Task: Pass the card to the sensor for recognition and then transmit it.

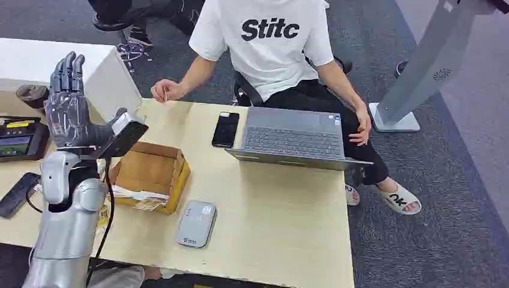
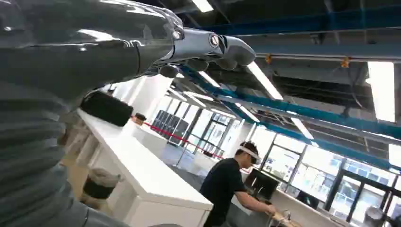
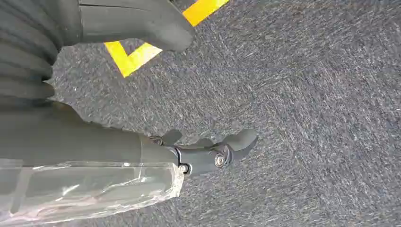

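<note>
Left hand (image 1: 71,114) is raised above the table (image 1: 270,222), fingers extended upward, with nothing held, presumably kept clear. The grey sensor (image 1: 197,223) lies flat beside the cardboard box (image 1: 150,174), well below the hand. Right hand (image 3: 142,94) hangs over carpet, fingers apart, nothing held.

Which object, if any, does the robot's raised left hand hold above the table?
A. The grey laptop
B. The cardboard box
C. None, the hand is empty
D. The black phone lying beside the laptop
C: in the head view the left hand is raised with its fingers pointing up and holds nothing.
</note>
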Robot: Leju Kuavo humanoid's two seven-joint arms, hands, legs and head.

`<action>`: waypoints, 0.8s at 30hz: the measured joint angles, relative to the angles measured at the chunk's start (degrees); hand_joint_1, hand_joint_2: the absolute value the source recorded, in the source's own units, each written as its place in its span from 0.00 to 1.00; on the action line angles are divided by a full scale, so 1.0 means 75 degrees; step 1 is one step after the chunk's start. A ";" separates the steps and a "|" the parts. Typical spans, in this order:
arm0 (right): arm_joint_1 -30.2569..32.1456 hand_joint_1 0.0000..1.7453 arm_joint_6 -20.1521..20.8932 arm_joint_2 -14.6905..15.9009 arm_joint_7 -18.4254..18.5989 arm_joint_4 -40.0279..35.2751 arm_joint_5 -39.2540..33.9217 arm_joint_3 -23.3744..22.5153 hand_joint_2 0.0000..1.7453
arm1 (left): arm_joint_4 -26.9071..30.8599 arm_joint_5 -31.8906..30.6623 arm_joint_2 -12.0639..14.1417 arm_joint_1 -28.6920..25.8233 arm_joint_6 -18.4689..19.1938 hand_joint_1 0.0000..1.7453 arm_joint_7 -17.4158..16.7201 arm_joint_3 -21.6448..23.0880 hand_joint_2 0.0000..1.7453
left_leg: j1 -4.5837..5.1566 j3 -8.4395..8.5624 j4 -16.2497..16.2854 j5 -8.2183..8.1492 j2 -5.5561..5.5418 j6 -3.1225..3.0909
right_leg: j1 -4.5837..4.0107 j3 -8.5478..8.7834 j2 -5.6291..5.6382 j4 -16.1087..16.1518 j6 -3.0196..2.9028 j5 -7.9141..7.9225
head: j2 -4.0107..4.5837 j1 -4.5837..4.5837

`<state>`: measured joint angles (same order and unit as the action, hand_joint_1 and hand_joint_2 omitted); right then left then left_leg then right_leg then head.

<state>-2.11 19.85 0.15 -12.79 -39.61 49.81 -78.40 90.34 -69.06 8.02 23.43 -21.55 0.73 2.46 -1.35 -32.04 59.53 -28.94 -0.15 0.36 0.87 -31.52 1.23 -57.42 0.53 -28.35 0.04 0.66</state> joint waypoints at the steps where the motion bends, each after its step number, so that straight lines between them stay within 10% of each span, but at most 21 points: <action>1: 0.0002 0.00 0.0000 0.0029 -0.0006 0.0023 0.0000 0.0017 1.00 | -0.0058 -0.0128 0.0041 0.0086 0.0006 0.00 -0.0090 0.0204 1.00 | 0.0000 0.0000 0.0000 0.0001 -0.0001 -0.0001 | 0.0000 0.0000 -0.0001 0.0000 0.0000 0.0000 | 0.0000 0.0000; 15: 0.0056 0.00 0.0000 0.0181 0.0131 0.0268 0.0909 0.0158 1.00 | -0.1355 -0.1932 0.0169 0.0804 0.0014 0.00 -0.1320 0.3073 1.00 | 0.0001 -0.0002 0.0001 0.0001 0.0003 -0.0003 | 0.0001 -0.0002 -0.0001 0.0000 0.0003 0.0002 | 0.0000 0.0000; 24: 0.0116 0.00 0.0000 0.0169 0.0254 0.0201 0.1460 0.0157 1.00 | -0.1731 -0.2157 0.0018 0.0811 0.0417 0.00 -0.1373 0.3674 1.00 | 0.0000 -0.0007 0.0001 0.0001 0.0002 -0.0003 | 0.0000 -0.0003 -0.0002 -0.0001 0.0003 0.0002 | 0.0000 0.0003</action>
<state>-1.24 19.85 1.42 -10.88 -38.10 60.76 -77.22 77.35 -85.24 8.15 29.51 -18.43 -9.57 30.01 -1.35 -32.09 59.53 -28.93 -0.13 0.34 0.87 -31.55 1.21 -57.42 0.55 -28.33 0.04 0.68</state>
